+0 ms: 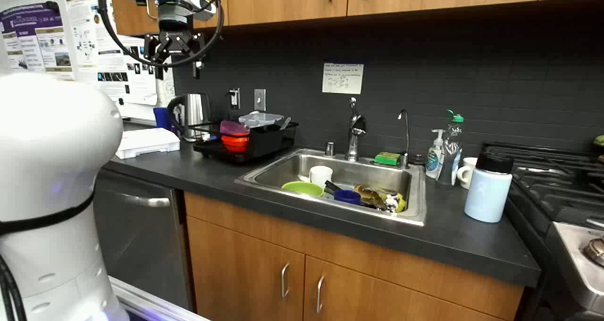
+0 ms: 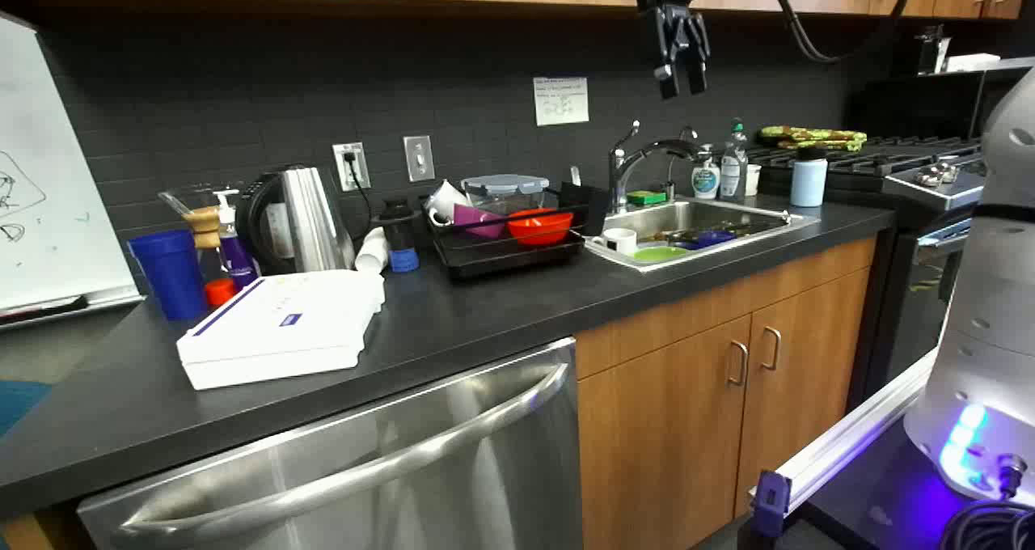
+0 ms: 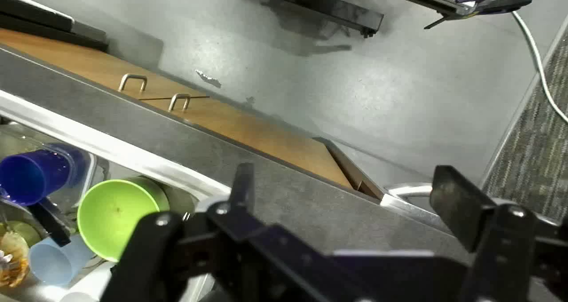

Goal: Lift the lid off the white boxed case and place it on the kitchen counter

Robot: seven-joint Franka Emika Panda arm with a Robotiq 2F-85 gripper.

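1 word can be read, “SCHOOL”, on the purple poster [image 1: 37,41]; writing on the note [image 1: 343,78] is too small.

I hold my Robotiq gripper [image 1: 178,71] high at ten o'clock in an exterior view, its jaws parted, pointing toward six beneath the wrist [image 1: 173,18]. My white Panda shoulder [image 1: 56,156] stands at nine. In the wrist view the two black fingers [image 3: 459,207] sit well apart; in an exterior view the base [image 2: 970,420] glows blue at four o'clock.
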